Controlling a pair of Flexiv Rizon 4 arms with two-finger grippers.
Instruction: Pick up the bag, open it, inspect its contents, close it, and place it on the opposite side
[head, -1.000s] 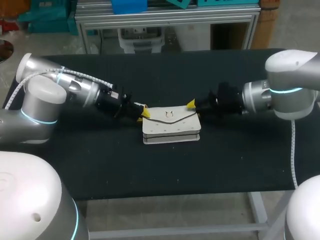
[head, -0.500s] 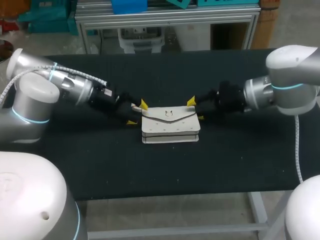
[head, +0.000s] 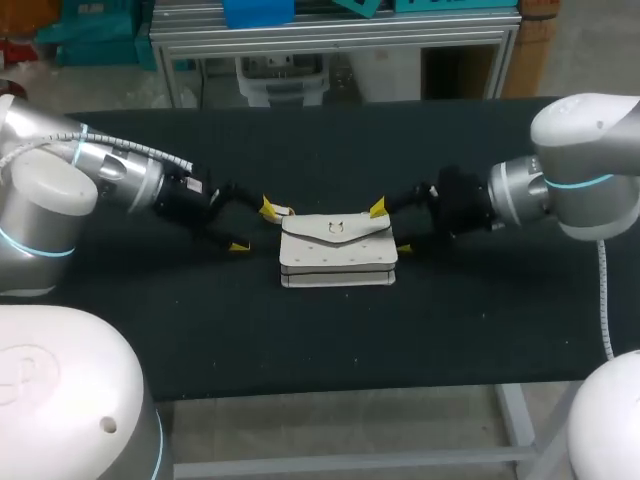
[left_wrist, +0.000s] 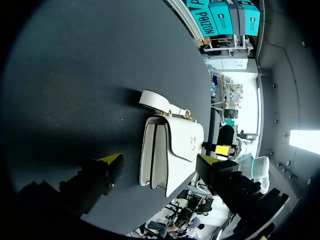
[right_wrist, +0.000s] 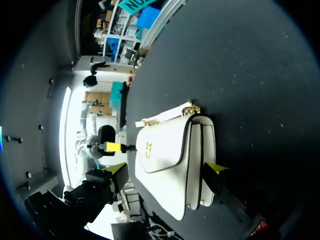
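The left tool (head: 252, 227) has backed away from the bag (head: 338, 250). A second ago its yellow tips were at the bag's 9 o'clock end. Now it stands apart at the bag's 9 o'clock, jaws wide and holding nothing. The bag itself has slid a touch toward 9 o'clock.

The right tool (head: 390, 228) has stayed at the bag's 3 o'clock end. Its jaws are spread, one tip by the far edge and the other by the near corner. In the right wrist view one tip lies against the bag's base while the other stands off the flap, so it has no grip.

With neither tool holding it, the bag rests on the dark worktop (head: 330, 340), about the middle. I judge this to be a release, or a pause between grasps. If it is meant to end on the opposite side, it does not look fully across yet.

The bag (left_wrist: 170, 155) is a small cream flap purse lying flat, flap up and shut. It has a gold clasp at the flap's point and dark seams along its gusseted side. Its short strap (head: 279, 211) curls out at the bag's 10 o'clock corner, joined by gold fittings.
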